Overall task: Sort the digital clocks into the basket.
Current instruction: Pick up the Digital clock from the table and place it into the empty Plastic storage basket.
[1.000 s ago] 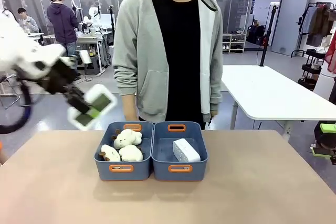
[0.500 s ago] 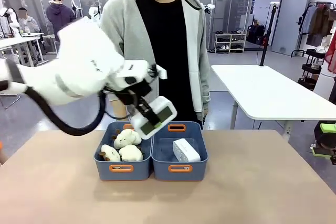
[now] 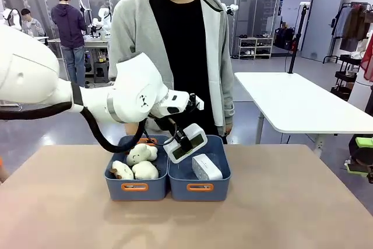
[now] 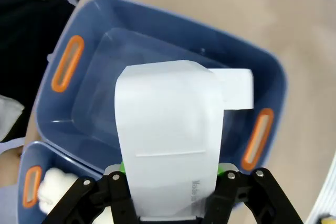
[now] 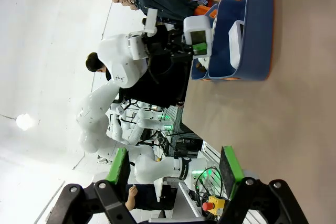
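My left gripper (image 3: pixel 179 137) is shut on a white digital clock (image 3: pixel 187 143) and holds it tilted just above the right blue basket (image 3: pixel 180 192). In the left wrist view the held clock (image 4: pixel 168 140) sits between my fingers over that basket (image 4: pixel 173 22). A second clock (image 3: pixel 207 167) lies inside the basket, and its corner (image 4: pixel 237 87) pokes out from behind the held one. My right gripper (image 5: pixel 174 161) stands open with nothing in it, far from the baskets (image 5: pixel 252 35).
The left blue basket (image 3: pixel 116 192) touches the right one and holds cream plush toys (image 3: pixel 139 161). A person in a grey hoodie (image 3: pixel 134 45) stands close behind the baskets. Bare tabletop (image 3: pixel 280 214) lies in front and to both sides.
My left arm has swung in from the far left with the clock and lowered it over the right basket. The clock in the basket has not moved.
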Robot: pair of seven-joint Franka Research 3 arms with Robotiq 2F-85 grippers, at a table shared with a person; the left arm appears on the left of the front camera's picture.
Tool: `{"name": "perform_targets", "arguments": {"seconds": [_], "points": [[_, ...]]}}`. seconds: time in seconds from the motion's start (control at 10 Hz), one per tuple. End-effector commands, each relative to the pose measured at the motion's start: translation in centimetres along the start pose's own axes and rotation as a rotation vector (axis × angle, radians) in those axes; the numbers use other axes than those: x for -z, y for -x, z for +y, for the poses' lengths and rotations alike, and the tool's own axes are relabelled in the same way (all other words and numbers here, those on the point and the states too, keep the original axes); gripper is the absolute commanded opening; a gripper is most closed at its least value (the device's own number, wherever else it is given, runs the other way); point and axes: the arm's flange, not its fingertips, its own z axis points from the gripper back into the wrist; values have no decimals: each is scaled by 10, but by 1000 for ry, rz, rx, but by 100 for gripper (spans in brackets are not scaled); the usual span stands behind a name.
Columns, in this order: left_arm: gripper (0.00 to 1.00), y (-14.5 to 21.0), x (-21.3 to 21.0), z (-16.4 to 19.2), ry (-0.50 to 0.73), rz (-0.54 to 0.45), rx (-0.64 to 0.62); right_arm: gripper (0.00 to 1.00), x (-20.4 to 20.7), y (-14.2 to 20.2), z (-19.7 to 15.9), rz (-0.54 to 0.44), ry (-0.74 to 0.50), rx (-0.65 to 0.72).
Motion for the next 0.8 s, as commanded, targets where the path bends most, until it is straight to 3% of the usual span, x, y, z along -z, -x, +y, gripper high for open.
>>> {"name": "perform_targets", "arguments": {"seconds": [0.0,0.2,0.3,0.7], "points": [[0,1,3,4,21,13,-20,87,0,3,1,4,-4,-6],[0,5,11,7,26,16,-33,87,0,3,1,4,-4,-6],[60,7,12,6,30,23,-36,87,0,3,1,4,-4,-6],[90,5,9,0,21,18,-23,87,0,3,1,4,-4,-6]]}}
